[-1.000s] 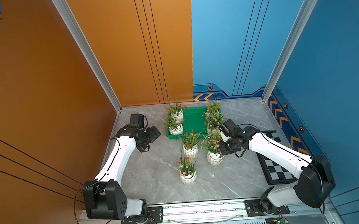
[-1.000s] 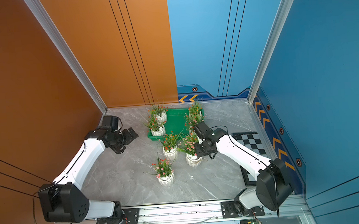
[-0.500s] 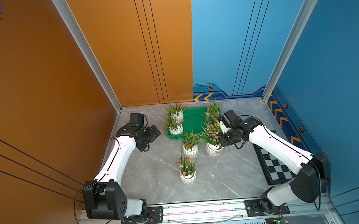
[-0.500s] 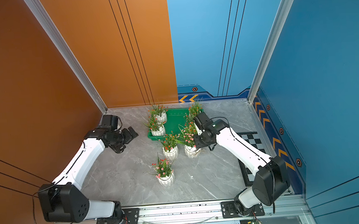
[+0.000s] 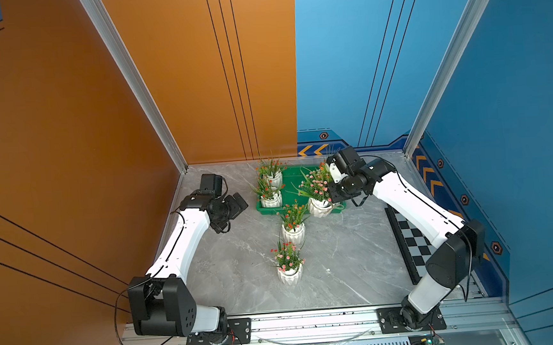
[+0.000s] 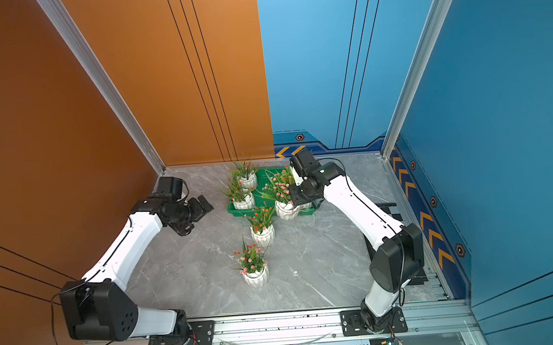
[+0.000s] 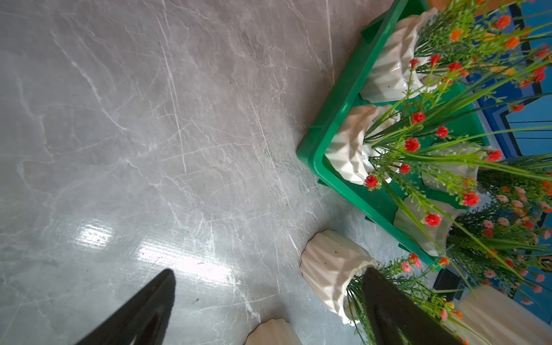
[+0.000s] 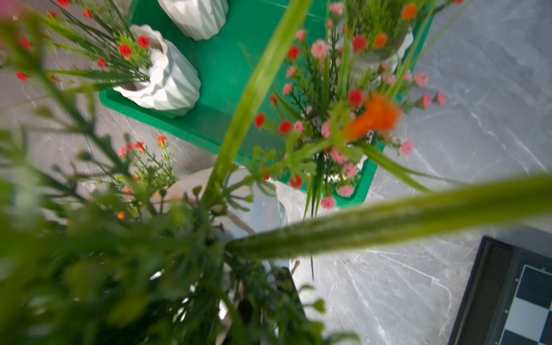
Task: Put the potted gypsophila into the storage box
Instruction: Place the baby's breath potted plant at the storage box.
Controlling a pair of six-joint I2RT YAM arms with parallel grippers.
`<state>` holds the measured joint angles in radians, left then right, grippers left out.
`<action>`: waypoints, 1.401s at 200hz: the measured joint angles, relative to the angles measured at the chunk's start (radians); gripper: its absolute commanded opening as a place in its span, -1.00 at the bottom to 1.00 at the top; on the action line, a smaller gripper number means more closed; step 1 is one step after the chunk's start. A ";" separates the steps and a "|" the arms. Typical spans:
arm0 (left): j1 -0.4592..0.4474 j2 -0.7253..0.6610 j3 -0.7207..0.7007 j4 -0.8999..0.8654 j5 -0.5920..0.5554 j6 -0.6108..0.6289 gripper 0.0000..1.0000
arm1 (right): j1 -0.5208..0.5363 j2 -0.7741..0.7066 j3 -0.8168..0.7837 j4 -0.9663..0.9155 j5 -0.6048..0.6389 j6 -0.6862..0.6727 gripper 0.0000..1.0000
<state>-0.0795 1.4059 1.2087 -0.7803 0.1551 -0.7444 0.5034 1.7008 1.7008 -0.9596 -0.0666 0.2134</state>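
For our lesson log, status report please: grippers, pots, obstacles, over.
Left gripper open, empty. Right gripper shut on pink-flowered pot, at storage box near rim. Two pots on table; boxed plants crowd drop.

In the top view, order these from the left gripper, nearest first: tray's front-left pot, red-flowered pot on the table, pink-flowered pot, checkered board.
From the left gripper:
1. Front-left pot, in the tray corner.
2. Red-flowered pot, on the table before the tray.
3. Pink-flowered pot, in the right gripper.
4. Checkered board, far right side.
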 measured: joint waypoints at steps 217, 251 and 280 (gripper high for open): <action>0.053 0.182 0.127 0.003 0.014 0.048 0.97 | -0.042 0.586 0.603 -0.054 -0.067 -0.029 -0.90; 0.069 0.196 0.128 0.003 0.016 0.053 0.97 | -0.042 0.617 0.603 -0.055 -0.063 -0.026 -0.90; 0.073 0.202 0.128 0.003 0.024 0.064 0.97 | -0.040 0.622 0.603 -0.069 -0.046 -0.027 -0.90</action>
<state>-0.0063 1.6081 1.3365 -0.7773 0.1795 -0.6804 0.4637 2.3226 2.3035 -1.0283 -0.1127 0.1864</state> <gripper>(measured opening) 0.984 0.109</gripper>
